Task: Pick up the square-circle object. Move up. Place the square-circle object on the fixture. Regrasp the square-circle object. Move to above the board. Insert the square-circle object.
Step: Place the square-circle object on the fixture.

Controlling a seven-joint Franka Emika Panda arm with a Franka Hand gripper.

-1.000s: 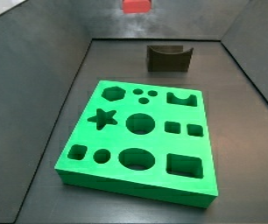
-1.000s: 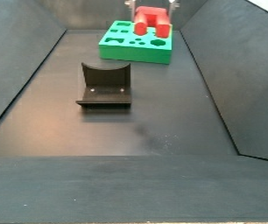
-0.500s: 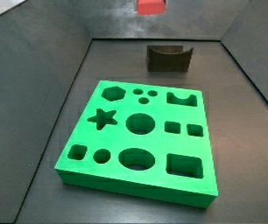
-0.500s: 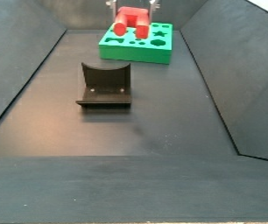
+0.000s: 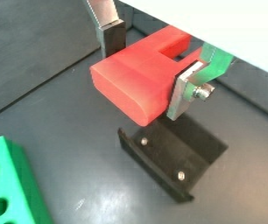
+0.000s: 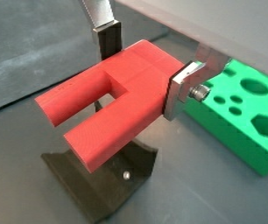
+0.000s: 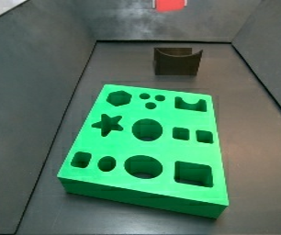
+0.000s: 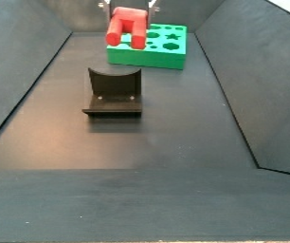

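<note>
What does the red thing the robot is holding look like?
The square-circle object is a chunky red block that looks like smooth plastic. One end is solid and squarish; the other splits into two prongs with a notch between. It hangs in the air, clamped at its solid end by the gripper, one silver finger on each side. Only the fingers touch it. The fixture stands on the floor below it, and the board lies farther off.

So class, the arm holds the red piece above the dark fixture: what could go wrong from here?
1. The jaws of the gripper clamp only one end of the square-circle object, so the long overhang might tilt on contact.
2. The fixture is small; a misaligned descent could miss its notch.
3. The board stands close behind and could be clipped.
</note>
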